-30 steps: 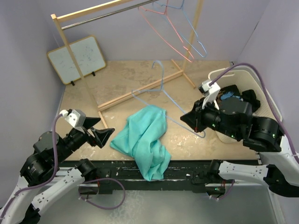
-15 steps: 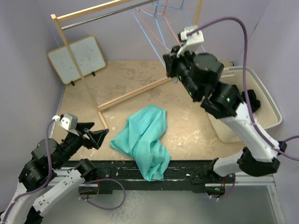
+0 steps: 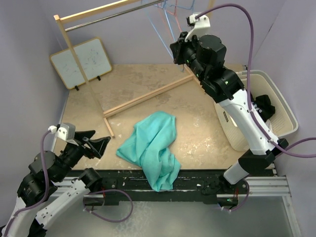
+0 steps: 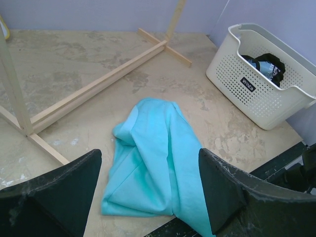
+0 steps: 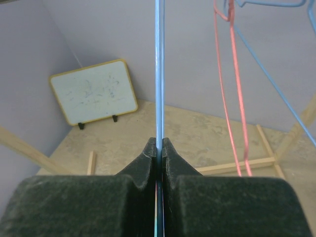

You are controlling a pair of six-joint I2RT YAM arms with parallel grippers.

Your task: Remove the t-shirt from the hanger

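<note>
The teal t-shirt (image 3: 150, 147) lies crumpled near the table's front edge, with no hanger in it. In the left wrist view the t-shirt (image 4: 153, 148) shows between the wide-open fingers of my left gripper (image 4: 149, 155). That left gripper (image 3: 98, 139) hovers at the lower left, apart from the cloth and empty. My right gripper (image 3: 177, 51) is raised high at the back beside the rail. In its wrist view the right gripper (image 5: 159, 144) is shut on the thin wire of the blue hanger (image 5: 158, 74), which runs straight up out of the jaws.
A wooden rack with a metal rail (image 3: 108, 17) stands at the back, its base bars (image 3: 143, 98) lying across the table. A pink hanger (image 5: 231, 74) and another blue hanger (image 5: 276, 79) hang from it. A whiteboard (image 3: 84, 61) leans at back left. A white basket (image 3: 284, 106) holding dark clothes stands right.
My right arm has swung from low beside the basket up to the rail, carrying the blue hanger off the table. The left gripper drew back to the lower left. The t-shirt has not moved.
</note>
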